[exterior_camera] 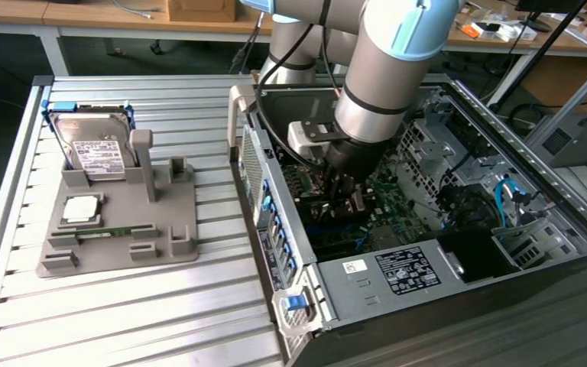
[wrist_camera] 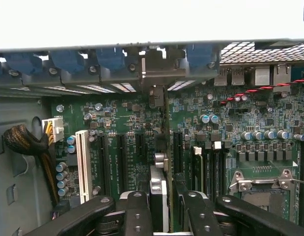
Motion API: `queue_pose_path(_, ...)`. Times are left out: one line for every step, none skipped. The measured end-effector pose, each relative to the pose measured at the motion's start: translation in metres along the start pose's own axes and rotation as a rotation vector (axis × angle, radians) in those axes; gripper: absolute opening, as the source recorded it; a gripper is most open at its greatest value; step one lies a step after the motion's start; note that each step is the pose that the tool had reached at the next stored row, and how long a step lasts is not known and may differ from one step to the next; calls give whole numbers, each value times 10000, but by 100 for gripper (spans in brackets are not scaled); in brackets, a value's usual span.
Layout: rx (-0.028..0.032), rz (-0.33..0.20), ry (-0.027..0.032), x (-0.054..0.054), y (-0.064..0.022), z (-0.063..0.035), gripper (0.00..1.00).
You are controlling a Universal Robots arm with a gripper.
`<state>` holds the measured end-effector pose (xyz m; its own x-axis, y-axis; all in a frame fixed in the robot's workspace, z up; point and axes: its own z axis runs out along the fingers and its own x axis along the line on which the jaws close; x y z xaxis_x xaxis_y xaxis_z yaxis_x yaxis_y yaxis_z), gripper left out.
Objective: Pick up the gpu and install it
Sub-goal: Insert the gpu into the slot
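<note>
End effector [wrist_camera: 160, 206] lowered inside the open computer case [exterior_camera: 538, 252], clamped on the gpu [wrist_camera: 159, 189], held edge-on and upright above the green motherboard [wrist_camera: 127, 123], its bracket end toward the rear slot openings. Hard drive [exterior_camera: 95, 149] in the grey holder [exterior_camera: 161, 229] on the table [exterior_camera: 120, 321].

White labels sit on the hard drive [exterior_camera: 95, 157] and the computer's power supply [exterior_camera: 400, 271], but none of their print is legible.
</note>
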<state>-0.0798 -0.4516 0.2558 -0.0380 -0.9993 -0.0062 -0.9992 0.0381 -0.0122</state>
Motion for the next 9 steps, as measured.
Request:
queue_pose_path(1,16,-1,0,0,1,30)
queue_pose_path(1,43,0,0,0,0,30)
queue_pose_path(1,52,0,0,0,0,30)
queue_pose_path(1,53,0,0,0,0,30)
queue_pose_path(4,54,-2,0,0,0,30)
queue_pose_path(7,54,-2,0,0,-3,30)
queue_pose_path(13,54,-2,0,1,-9,30)
queue_pose_path(18,54,-1,0,3,-15,30)
queue_pose_path(20,54,-3,0,2,-14,30)
